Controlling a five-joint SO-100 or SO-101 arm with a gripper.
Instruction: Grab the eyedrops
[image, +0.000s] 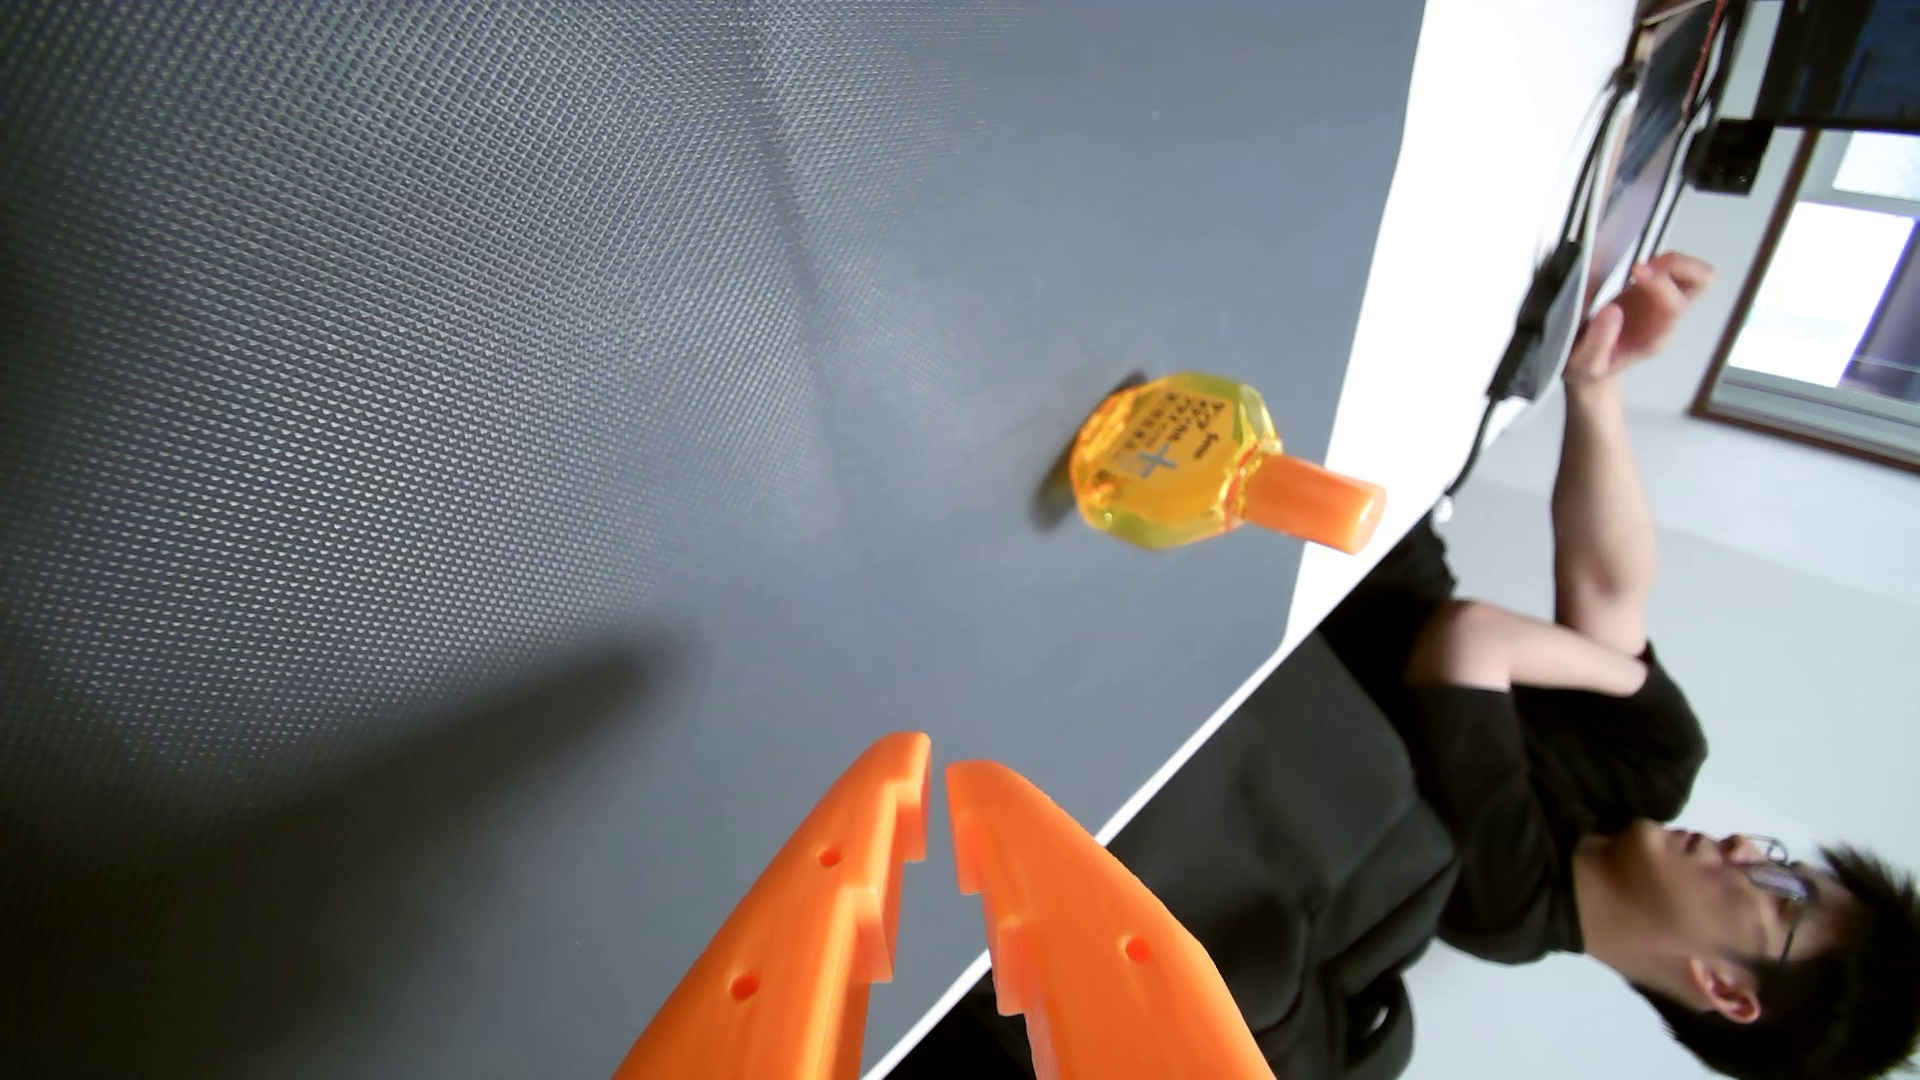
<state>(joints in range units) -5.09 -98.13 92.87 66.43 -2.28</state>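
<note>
In the wrist view the approach is in hand: the nearly clenched, empty pincer (937, 768) at the lower centre must spread and advance to the eyedrops (1179, 462) right of centre.

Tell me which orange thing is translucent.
The bottle: its faceted body glows see-through amber. Its cap and the gripper are opaque orange.

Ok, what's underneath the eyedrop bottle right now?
The eyedrop bottle stands on the dark textured mat, near its edge. The patch beneath its base is covered.

Eyedrops (1174, 462) on mat (520, 363), near edge
</note>
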